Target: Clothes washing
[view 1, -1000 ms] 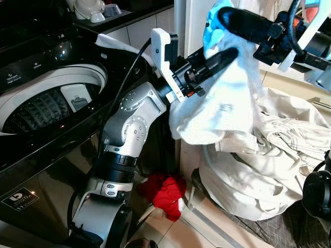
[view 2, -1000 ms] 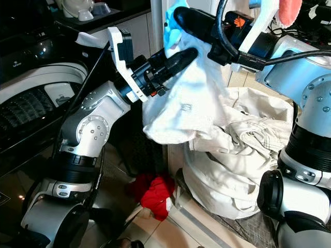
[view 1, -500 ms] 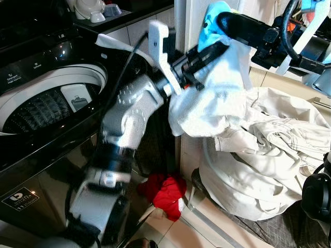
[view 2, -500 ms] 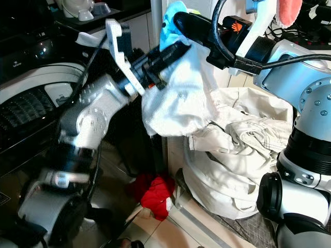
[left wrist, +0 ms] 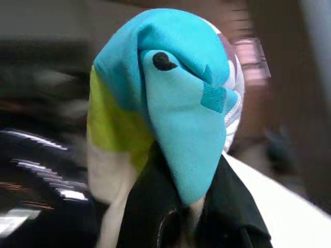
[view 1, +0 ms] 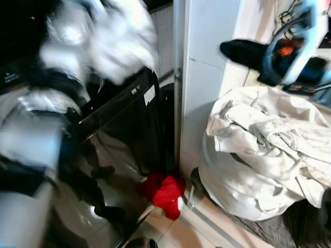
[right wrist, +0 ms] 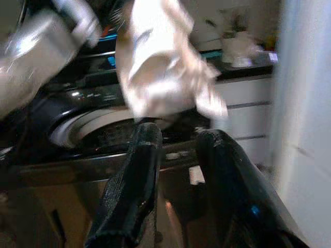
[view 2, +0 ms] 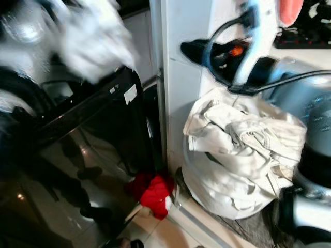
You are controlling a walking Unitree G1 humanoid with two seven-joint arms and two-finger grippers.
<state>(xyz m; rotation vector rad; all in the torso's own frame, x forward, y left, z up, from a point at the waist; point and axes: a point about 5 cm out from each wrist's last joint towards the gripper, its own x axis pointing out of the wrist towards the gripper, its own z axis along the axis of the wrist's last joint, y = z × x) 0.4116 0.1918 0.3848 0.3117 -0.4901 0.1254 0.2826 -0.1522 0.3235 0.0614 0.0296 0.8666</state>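
Observation:
A white garment [view 1: 121,39] with a turquoise and yellow-green part [left wrist: 181,103] hangs blurred above the black washing machine [view 1: 119,113]. My left gripper [left wrist: 176,219] is shut on it, the cloth bunched between its black fingers. The left arm [view 1: 67,28] is a silver smear at the upper left. My right gripper [right wrist: 179,135] stands open with nothing between its fingers. It hovers above the beige laundry bag [view 1: 258,155], pointing toward the washer's drum opening [right wrist: 98,129].
A red cloth [view 1: 165,191] lies on the tiled floor between the washer and the laundry bag. A white wall corner [view 1: 207,77] rises behind the bag. The bag is heaped with pale clothes.
The left arm has swung fast to the left, carrying the white garment from the right gripper to above the washer. The right gripper now holds nothing and has barely moved.

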